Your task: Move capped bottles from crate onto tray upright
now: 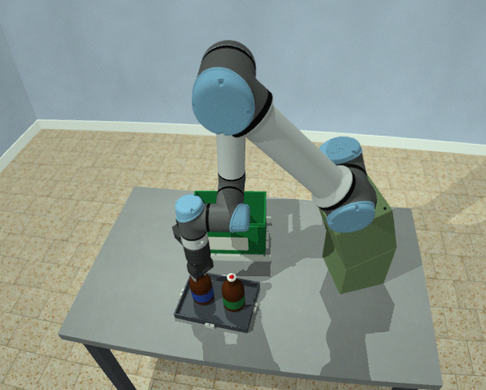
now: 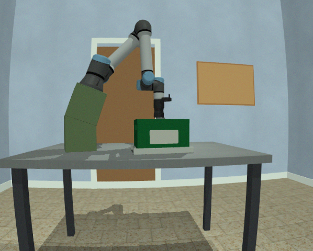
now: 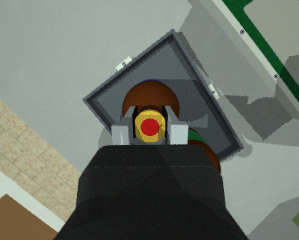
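Note:
A dark grey tray [image 1: 216, 303] lies near the table's front edge. My gripper [image 1: 197, 275] points straight down and is shut on the capped neck of a brown bottle with a blue band [image 1: 201, 289], which stands upright at the tray's left side. In the wrist view the fingers clasp its yellow cap with a red centre [image 3: 149, 126] over the tray [image 3: 164, 95]. A second brown bottle with a green band and a red-and-white cap [image 1: 233, 292] stands upright on the tray's right side. The green crate stands behind the tray; its inside is hidden.
The crate rests on a pale slab [image 1: 243, 262]. The arm's green base block [image 1: 358, 247] stands at the right of the table. In the exterior view the crate [image 2: 161, 133] hides the tray and bottles.

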